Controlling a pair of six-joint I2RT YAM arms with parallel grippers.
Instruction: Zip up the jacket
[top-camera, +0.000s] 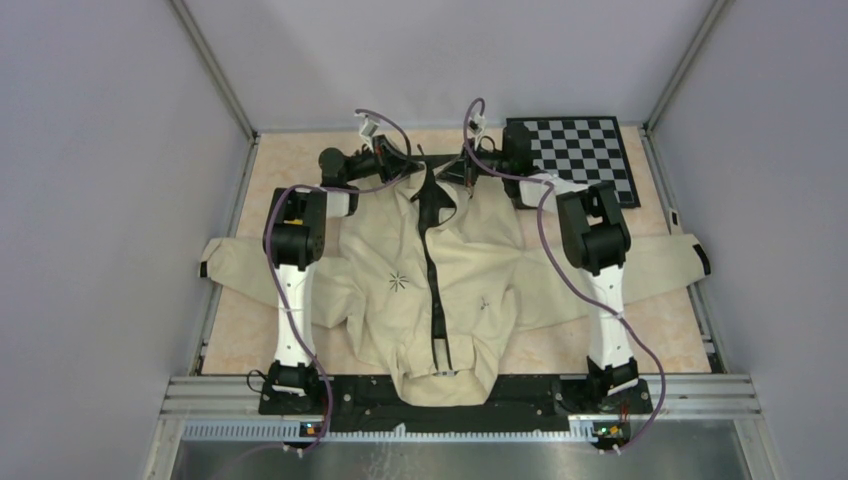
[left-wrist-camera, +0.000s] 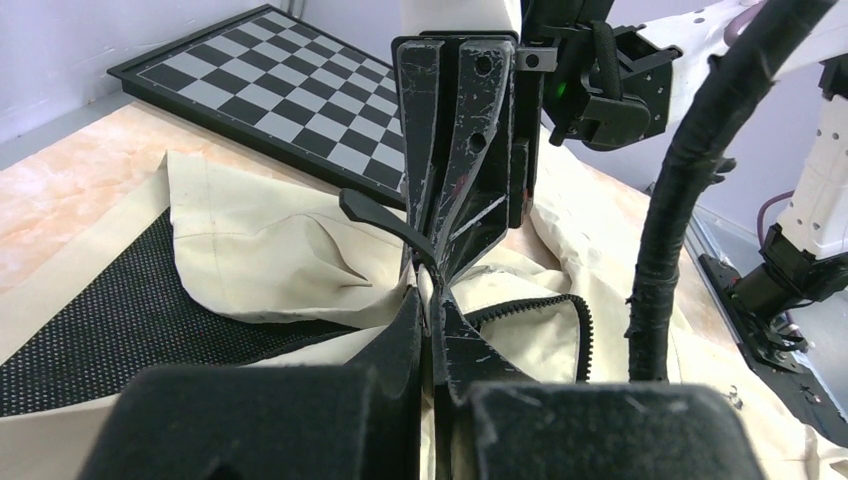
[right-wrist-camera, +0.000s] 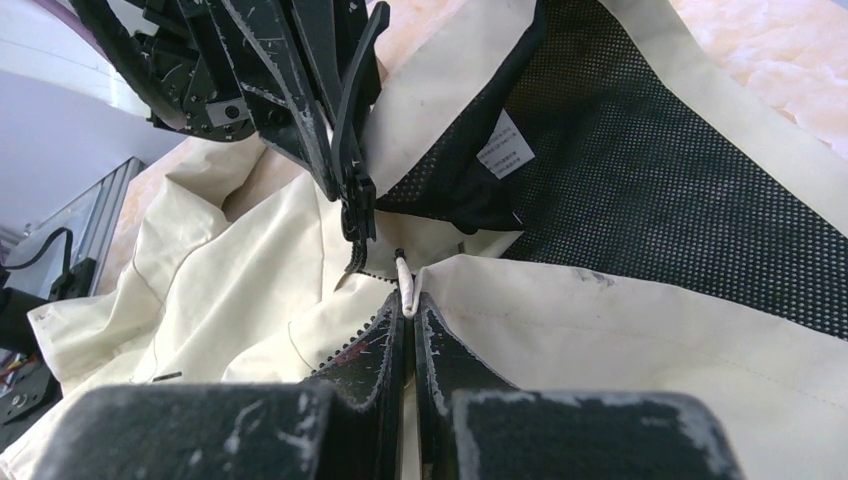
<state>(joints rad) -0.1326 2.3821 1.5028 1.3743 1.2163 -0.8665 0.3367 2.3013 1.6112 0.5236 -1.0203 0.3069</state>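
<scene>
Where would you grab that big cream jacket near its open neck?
Likely the cream edge beside the black zipper teeth at the open neck of the cream fabric jacket. There the flap folds back, showing black mesh lining, so pinching from above should catch a thin, raised edge.

Both outstretched to the jacket's (top-camera: 400, 300) far edge.
The left gripper (left-wrist-camera: 430, 300) and right gripper (right-wrist-camera: 408, 300) meet tip to tip, both clamped on it.

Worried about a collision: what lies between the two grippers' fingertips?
Only jacket, a cream edge with zipper teeth, separates left gripper and right gripper; seen in the right wrist view.
</scene>
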